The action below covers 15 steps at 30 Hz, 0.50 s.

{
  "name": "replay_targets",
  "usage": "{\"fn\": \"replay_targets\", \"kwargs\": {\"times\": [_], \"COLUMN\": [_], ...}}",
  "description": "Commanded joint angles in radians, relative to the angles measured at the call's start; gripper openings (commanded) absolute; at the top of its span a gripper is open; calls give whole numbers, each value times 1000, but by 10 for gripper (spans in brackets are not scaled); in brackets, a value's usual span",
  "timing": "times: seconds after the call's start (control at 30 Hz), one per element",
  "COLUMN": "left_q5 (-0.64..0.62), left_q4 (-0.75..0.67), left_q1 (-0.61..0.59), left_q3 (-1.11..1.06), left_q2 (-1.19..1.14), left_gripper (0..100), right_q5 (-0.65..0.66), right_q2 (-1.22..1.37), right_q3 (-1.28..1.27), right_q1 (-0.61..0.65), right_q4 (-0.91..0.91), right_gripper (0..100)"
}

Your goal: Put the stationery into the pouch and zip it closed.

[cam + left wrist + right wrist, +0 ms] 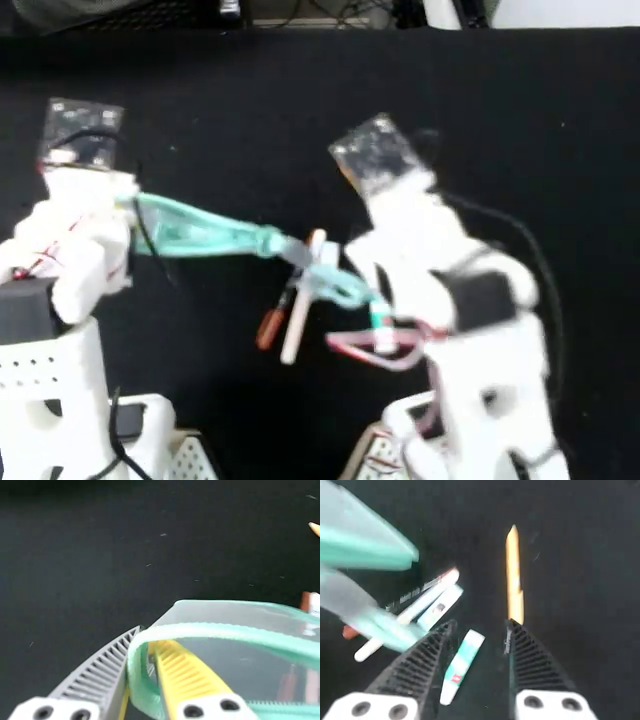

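Overhead, the left arm (75,250) at the table's left side has the pouch (215,235) by one end. The pouch stretches rightward to mid-table, and its other end lies over the pens (290,320) just in front of the right arm (440,270). You cannot tell whether it rests on them. The table (200,100) is matt black, so the pale pens stand out, but dark items would be easy to miss. Cables (300,12) and pale gear sit beyond the far edge.

From the left wrist, the left jaws are clenched on the pouch (225,630), pinching its green zip edge between the grey and yellow fingers, with bare table beneath. Hold that clamp firm and tip the mouth toward the right arm so it gapes.

From the right wrist, the right jaws are released and hang low over the table. A teal-and-white stick (462,665) lies between them and a pencil (514,575) lies beyond one finger. The pens (427,600) lie to the other side, beside the pouch's blurred end (365,555).

The step looks like the first pick-up. Come straight down on the stick, close across its width at the middle so it cannot pivot, then carry it in line with the mouth.
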<state>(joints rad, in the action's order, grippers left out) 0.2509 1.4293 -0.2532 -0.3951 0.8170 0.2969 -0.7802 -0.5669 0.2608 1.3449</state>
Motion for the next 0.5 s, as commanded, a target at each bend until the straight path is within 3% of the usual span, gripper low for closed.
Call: {"fn": "replay_targets", "kwargs": {"times": [0.0, 0.47], "left_q5": [9, 11], "left_q4": [-12, -51], "left_q1": [-76, -150], "left_q3": [7, -113], "left_q2": [-2, 0], "left_gripper": [29, 29], "right_q5": [-54, -186], "right_q2": [94, 562], "right_q3": [-137, -127], "right_q1": [12, 41], "right_q4": [-186, -540], "right_gripper": [139, 138]}}
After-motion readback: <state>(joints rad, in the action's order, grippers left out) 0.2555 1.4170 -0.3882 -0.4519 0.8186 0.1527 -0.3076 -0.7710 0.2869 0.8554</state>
